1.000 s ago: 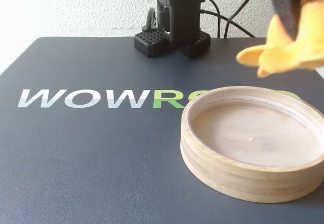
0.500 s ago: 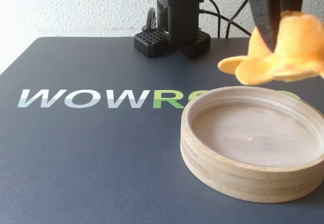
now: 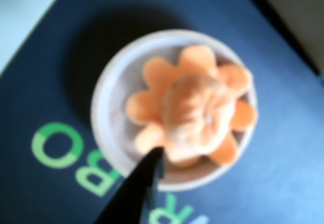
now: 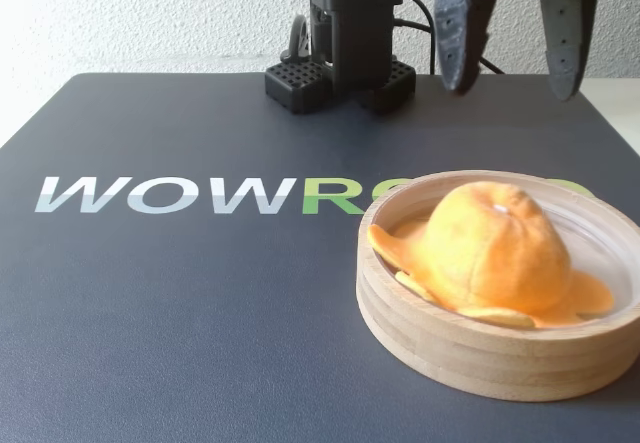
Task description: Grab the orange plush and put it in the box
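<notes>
Nearest, in the fixed view: round wooden box point(image 4: 470, 348) on dark surface point(image 4: 180, 313). Contents: orange plush point(image 4: 495, 248), resting inside the box, dome up. Farther back, above: gripper point(image 4: 510, 81), jaws spread apart, empty, clear of the plush.

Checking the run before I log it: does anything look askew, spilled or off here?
Nothing stands out. The orange plush sits in the wooden box, some tentacle tips up on the rim. The box rests flat on the dark mat, and the gripper hangs open above it, apart from the plush.
</notes>
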Robot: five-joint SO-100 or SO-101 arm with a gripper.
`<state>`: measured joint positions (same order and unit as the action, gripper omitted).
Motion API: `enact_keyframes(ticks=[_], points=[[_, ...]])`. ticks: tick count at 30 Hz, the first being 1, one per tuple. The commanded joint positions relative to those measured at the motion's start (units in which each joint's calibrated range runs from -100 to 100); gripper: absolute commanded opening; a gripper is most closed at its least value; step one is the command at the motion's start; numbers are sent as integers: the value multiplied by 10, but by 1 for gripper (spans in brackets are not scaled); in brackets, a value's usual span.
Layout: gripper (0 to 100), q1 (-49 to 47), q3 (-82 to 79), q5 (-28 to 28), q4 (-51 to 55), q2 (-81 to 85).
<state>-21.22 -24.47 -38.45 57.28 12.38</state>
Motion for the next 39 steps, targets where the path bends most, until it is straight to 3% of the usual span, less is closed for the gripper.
enact_keyframes(ticks=[1, 5, 13, 19, 23, 27, 33, 39], points=[[34, 9, 7, 1, 2, 23], [34, 37, 5, 3, 26, 52], [33, 136, 4, 97, 59, 95], [10, 179, 4, 143, 55, 95], [1, 197, 7, 157, 55, 96], [1, 210, 10, 172, 54, 96], [1, 212, 4, 248, 26, 96], [1, 163, 14, 276, 19, 98]])
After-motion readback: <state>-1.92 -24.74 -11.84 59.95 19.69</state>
